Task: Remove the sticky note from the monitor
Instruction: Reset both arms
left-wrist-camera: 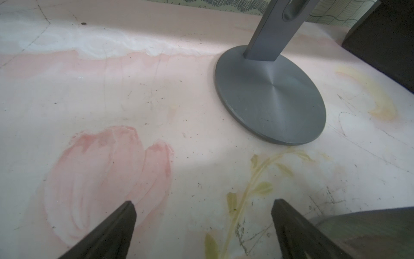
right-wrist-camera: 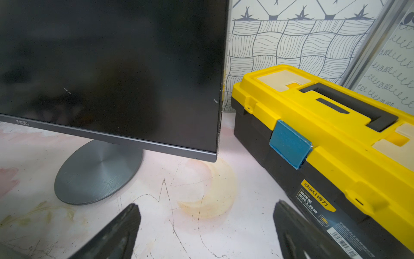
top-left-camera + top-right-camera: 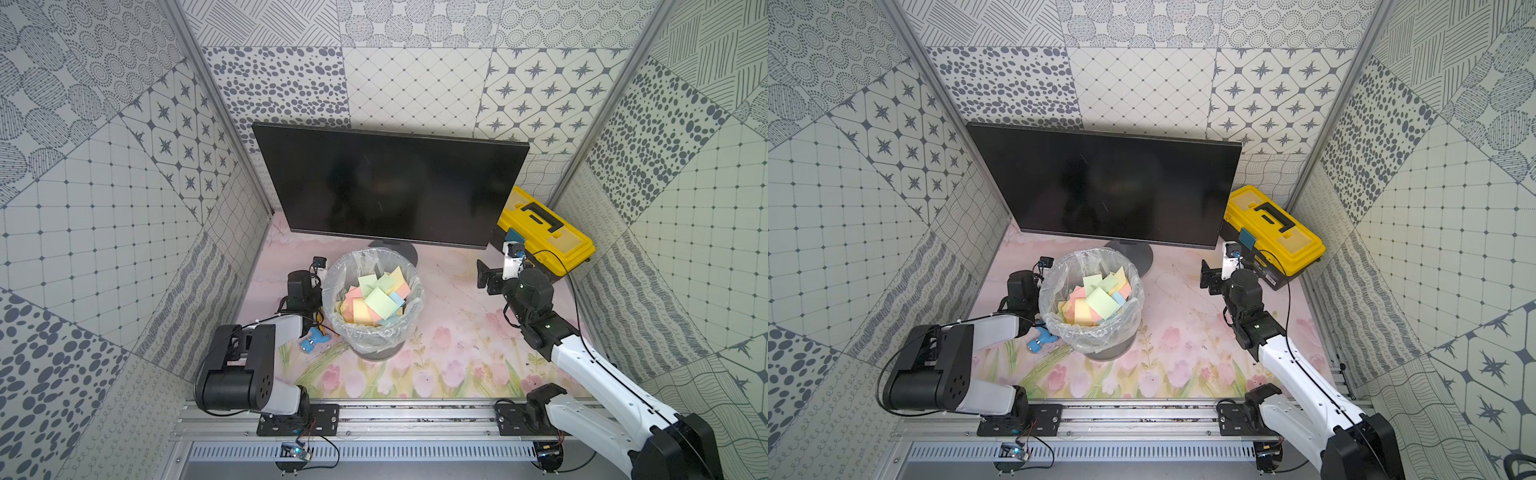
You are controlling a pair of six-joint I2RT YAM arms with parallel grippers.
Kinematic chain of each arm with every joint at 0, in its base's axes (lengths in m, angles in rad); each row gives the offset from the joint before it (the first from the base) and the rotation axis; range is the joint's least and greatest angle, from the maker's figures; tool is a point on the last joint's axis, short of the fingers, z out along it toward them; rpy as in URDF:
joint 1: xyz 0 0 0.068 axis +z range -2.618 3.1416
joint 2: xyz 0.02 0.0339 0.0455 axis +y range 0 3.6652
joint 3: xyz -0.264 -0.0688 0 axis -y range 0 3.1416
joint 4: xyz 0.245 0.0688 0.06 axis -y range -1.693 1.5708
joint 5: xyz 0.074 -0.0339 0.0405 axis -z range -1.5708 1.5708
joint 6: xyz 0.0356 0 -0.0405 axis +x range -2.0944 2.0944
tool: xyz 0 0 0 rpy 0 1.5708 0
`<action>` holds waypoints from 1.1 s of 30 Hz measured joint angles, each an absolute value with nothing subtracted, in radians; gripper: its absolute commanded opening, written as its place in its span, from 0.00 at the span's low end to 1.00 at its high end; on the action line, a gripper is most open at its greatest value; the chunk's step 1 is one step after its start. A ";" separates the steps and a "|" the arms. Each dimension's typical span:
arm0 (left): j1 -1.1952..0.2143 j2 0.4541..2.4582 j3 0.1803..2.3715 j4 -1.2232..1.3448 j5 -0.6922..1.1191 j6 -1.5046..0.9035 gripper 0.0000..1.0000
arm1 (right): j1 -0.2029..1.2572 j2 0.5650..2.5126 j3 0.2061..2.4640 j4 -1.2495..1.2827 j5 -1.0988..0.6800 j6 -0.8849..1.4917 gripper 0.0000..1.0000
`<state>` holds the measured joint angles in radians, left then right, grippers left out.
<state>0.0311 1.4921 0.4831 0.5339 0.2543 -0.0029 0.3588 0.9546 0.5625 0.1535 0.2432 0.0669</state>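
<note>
Two arms low over floral mat (image 3: pixel 449 316). Left gripper (image 1: pixel 203 203): jaws wide apart, empty, beside wastebasket (image 3: pixel 376 353), facing round stand base (image 1: pixel 268 96); elbow folded. Right gripper (image 2: pixel 207 204): jaws wide apart, empty, arm stretched forward, near monitor (image 3: pixel 386 183) corner, beside yellow toolbox (image 3: pixel 544 232). Monitor upright at back.

Black monitor (image 3: pixel 386 183), yellow-and-black toolbox (image 3: pixel 544 232), pastel green, pink, yellow, blue notes (image 3: pixel 376 301), pink tulip-print tabletop (image 3: pixel 449 332)
</note>
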 measured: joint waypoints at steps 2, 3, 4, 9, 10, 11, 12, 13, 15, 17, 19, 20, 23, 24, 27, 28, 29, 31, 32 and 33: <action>0.021 1.511 0.479 0.555 0.231 -0.006 0.99 | 0.350 0.972 0.550 0.179 0.243 0.065 0.97; 0.017 1.518 0.477 0.566 0.220 -0.008 0.99 | 0.345 0.980 0.537 0.192 0.244 0.064 0.97; 0.014 1.523 0.476 0.580 0.208 -0.012 0.99 | 0.337 0.994 0.518 0.207 0.245 0.062 0.97; 0.009 1.533 0.474 0.619 0.174 -0.021 0.99 | 0.281 1.067 0.448 0.258 0.254 0.062 0.97; 0.008 1.534 0.474 0.625 0.168 -0.022 0.99 | 0.264 1.084 0.433 0.276 0.253 0.062 0.97; 0.008 1.535 0.474 0.630 0.162 -0.022 0.99 | 0.247 1.099 0.421 0.292 0.252 0.062 0.97; 0.008 1.536 0.474 0.635 0.160 -0.023 0.99 | 0.228 1.114 0.408 0.310 0.251 0.062 0.97; 0.008 1.536 0.474 0.640 0.155 -0.023 0.99 | 0.211 1.128 0.398 0.327 0.250 0.060 0.97; 0.008 1.537 0.474 0.647 0.153 -0.024 0.99 | 0.173 1.167 0.389 0.376 0.247 0.060 0.97; 0.008 1.537 0.474 0.651 0.149 -0.025 0.99 | 0.141 1.221 0.389 0.441 0.238 0.060 0.97; 0.007 1.537 0.474 0.657 0.143 -0.025 0.99 | 0.115 1.293 0.392 0.508 0.228 0.062 0.97; 0.007 1.537 0.474 0.661 0.142 -0.025 0.99 | 0.105 1.330 0.396 0.529 0.223 0.062 0.97; 0.007 1.537 0.474 0.665 0.135 -0.025 0.99 | 0.081 1.423 0.418 0.554 0.194 0.052 0.97; 0.007 1.537 0.474 0.666 0.134 -0.025 0.99 | 0.073 1.448 0.427 0.568 0.181 0.049 0.97; 0.007 1.537 0.473 0.668 0.131 -0.025 0.99 | 0.056 1.506 0.433 0.638 0.132 0.044 0.97; 0.007 1.537 0.473 0.668 0.130 -0.025 0.99 | 0.051 1.521 0.433 0.657 0.111 0.042 0.97; 0.007 1.537 0.473 0.668 0.130 -0.025 0.99 | 0.047 1.532 0.432 0.671 0.095 0.040 0.97; 0.007 1.537 0.473 0.668 0.128 -0.025 0.99 | 0.041 1.545 0.432 0.698 0.067 0.037 0.97; 0.007 1.537 0.473 0.668 0.128 -0.025 0.99 | 0.038 1.547 0.432 0.708 0.054 0.036 0.97; 0.007 1.537 0.473 0.668 0.128 -0.025 0.99 | 0.036 1.547 0.432 0.718 0.045 0.036 0.97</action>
<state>0.0074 1.5372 0.4732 0.6682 0.1276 -0.0250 0.0364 1.5471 0.4316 0.7181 0.0448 0.0364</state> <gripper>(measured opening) 0.993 0.971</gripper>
